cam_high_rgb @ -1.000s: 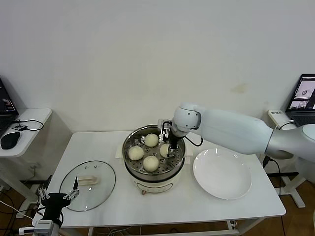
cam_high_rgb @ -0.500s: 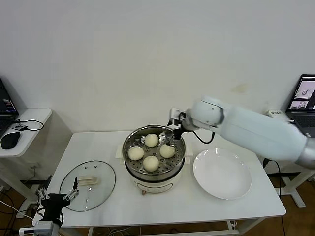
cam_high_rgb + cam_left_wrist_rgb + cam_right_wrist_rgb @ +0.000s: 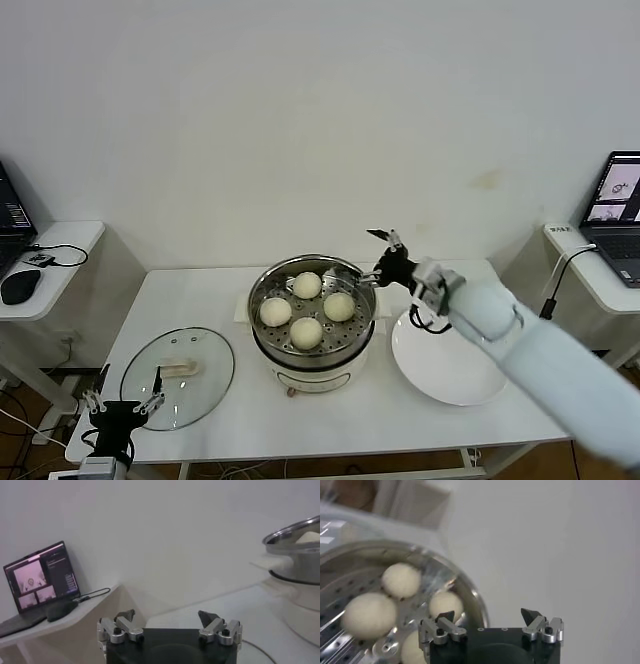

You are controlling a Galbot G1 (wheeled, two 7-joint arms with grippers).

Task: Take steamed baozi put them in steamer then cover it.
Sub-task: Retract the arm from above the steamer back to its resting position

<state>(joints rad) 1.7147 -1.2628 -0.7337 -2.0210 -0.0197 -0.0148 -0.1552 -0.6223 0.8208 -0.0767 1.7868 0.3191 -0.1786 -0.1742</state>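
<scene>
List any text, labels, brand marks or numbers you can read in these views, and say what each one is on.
No text can be read in any view.
Laptop at the right edge: windows on screen, too small to read.
Laptop in the left wrist view: windows with pictures, any lettering blurred.
White tag on the right side table: dark marks, too small to read.
Steamer, cover and plate: no markings visible.

steamer (image 3: 312, 345) top uncovered | right gripper (image 3: 384, 254) beside rim; cover (image 3: 178, 376) left
</scene>
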